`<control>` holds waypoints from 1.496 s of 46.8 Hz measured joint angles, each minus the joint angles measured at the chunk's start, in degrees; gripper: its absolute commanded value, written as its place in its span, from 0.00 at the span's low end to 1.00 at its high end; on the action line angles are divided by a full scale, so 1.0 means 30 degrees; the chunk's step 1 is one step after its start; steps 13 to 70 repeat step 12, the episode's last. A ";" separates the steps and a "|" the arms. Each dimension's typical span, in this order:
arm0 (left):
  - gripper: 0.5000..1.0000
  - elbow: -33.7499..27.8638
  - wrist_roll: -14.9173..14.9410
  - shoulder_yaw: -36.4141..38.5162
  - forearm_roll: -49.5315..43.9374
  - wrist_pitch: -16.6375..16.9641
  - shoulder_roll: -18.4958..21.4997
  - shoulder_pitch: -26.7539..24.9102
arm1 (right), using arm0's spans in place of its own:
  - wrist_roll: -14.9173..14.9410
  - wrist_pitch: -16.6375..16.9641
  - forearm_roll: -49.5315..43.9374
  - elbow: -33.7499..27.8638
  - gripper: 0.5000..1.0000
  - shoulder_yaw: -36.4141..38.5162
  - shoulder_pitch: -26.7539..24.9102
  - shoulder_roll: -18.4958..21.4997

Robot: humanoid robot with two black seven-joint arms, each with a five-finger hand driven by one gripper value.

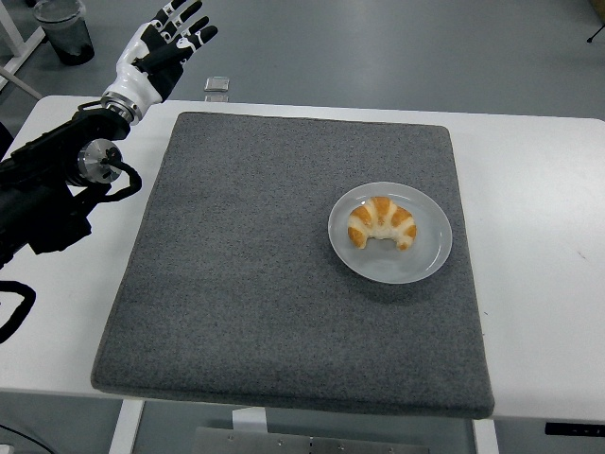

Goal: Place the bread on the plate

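the left hand [163, 45] hangs with fingers spread, holding nothing, far from the golden crescent bread [381, 223] lying on the round pale plate [427, 257]; it looks light, soft, crushable—cradle its thick middle.

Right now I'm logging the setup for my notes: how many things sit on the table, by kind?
Bread: 1, lying on the plate
Plate: 1, on the mat
Grey mat: 1, on the white table
Total: 3
The left hand hovers open beyond the table's far left corner, holding nothing.
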 measured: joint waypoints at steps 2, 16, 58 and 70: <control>0.96 0.0010 0.0003 0.0019 0.0000 0.0024 -0.0003 0.0028 | -0.0003 0.0005 -0.0004 0.0000 0.86 -0.0001 -0.0003 0.0000; 0.96 0.0016 0.0003 0.0034 -0.0001 0.0068 -0.0102 0.0058 | -0.0002 0.0009 -0.0036 0.0008 0.86 -0.0012 -0.0003 0.0000; 0.96 0.0016 0.0003 0.0034 -0.0001 0.0068 -0.0102 0.0058 | -0.0002 0.0009 -0.0036 0.0008 0.86 -0.0012 -0.0003 0.0000; 0.96 0.0016 0.0003 0.0034 -0.0001 0.0068 -0.0102 0.0058 | -0.0002 0.0009 -0.0036 0.0008 0.86 -0.0012 -0.0003 0.0000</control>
